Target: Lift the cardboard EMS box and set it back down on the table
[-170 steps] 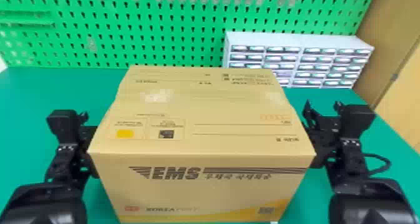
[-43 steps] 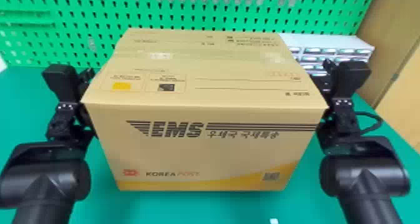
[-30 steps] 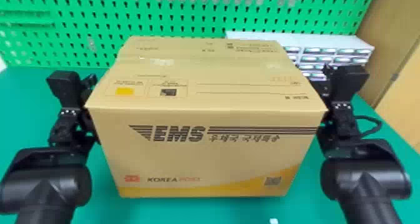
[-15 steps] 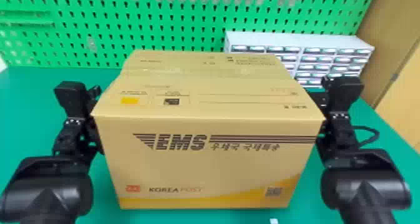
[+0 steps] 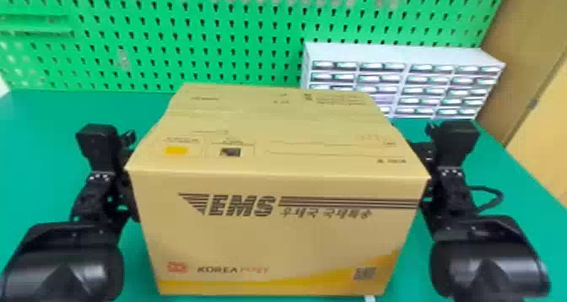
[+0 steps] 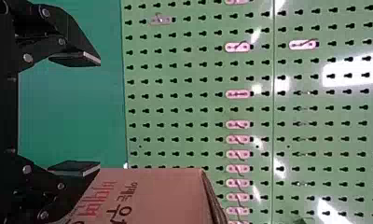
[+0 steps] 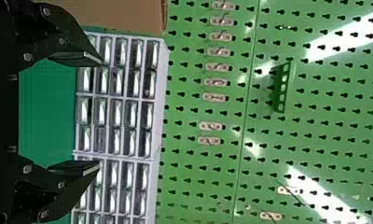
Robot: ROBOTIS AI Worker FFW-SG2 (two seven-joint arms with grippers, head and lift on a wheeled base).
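The cardboard EMS box (image 5: 274, 238) is upright between the two arms in the head view, label side up; whether its base touches the table cannot be told. My left gripper (image 5: 123, 157) is at its left side and my right gripper (image 5: 424, 151) at its right side. In the left wrist view, my left gripper (image 6: 100, 114) has spread fingers, one beside the box (image 6: 152, 196). Likewise spread, my right gripper (image 7: 100, 112) has one finger near the box (image 7: 124, 14) in the right wrist view. Nothing is between either pair of fingers.
Behind the box stands a white drawer cabinet (image 5: 400, 54), at the back right of the green table (image 5: 38, 153). A green pegboard (image 5: 168, 35) rises along the back. A wooden panel (image 5: 523, 35) is at the right, and a black cable loops beside the right arm.
Between 5.7 and 1.4 seconds ago the box and both arms rose. Since then they have come down together, uncovering more of the drawer cabinet. Both grippers have stayed beside the box.
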